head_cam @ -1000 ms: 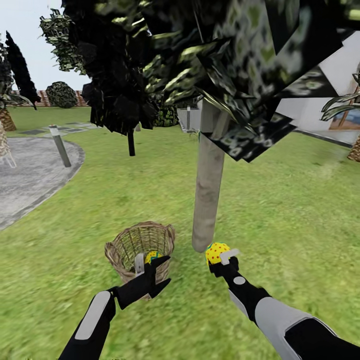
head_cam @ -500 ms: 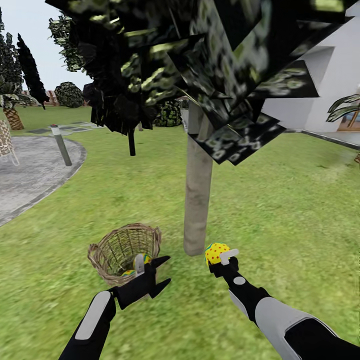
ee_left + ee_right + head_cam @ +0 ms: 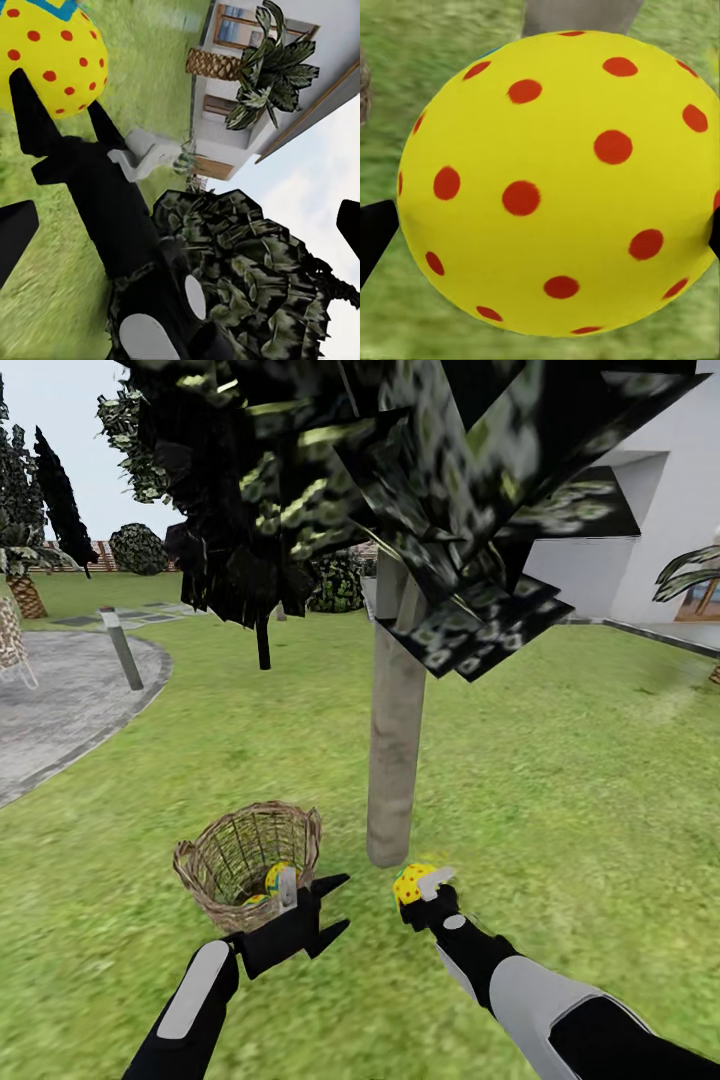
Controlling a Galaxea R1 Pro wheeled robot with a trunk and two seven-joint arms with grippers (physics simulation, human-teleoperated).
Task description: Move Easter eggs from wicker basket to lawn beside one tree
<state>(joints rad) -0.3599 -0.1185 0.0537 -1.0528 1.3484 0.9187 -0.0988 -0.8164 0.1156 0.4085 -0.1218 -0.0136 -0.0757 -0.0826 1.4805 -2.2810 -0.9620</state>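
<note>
The wicker basket (image 3: 245, 850) stands on the lawn (image 3: 560, 760) just left of the tree's pale trunk (image 3: 395, 760). Two dotted yellow eggs lie inside it, one (image 3: 278, 874) against the near wall and another (image 3: 254, 901) half hidden below. My left gripper (image 3: 340, 903) hangs open and empty by the basket's near right side; its dark fingers (image 3: 15, 240) frame the left wrist view. My right gripper (image 3: 418, 888) is shut on the third egg (image 3: 407, 881), low over the grass close to the trunk's base. That egg (image 3: 559, 184) looms large in the right wrist view, and also appears in the left wrist view (image 3: 52, 60).
A grey paved patio (image 3: 60, 710) with a short bollard (image 3: 122, 650) lies at the left. A thin black-trunked tree (image 3: 262, 645) stands behind the basket. The white house (image 3: 660, 510) is at the right. Dark leaf clumps (image 3: 420, 480) hang overhead. Open grass spreads right of the trunk.
The view shifted right early on, sliding the basket and trunk leftward. Since then my right gripper has carried its egg left and slightly down, nearer the trunk's base. The left gripper has barely moved.
</note>
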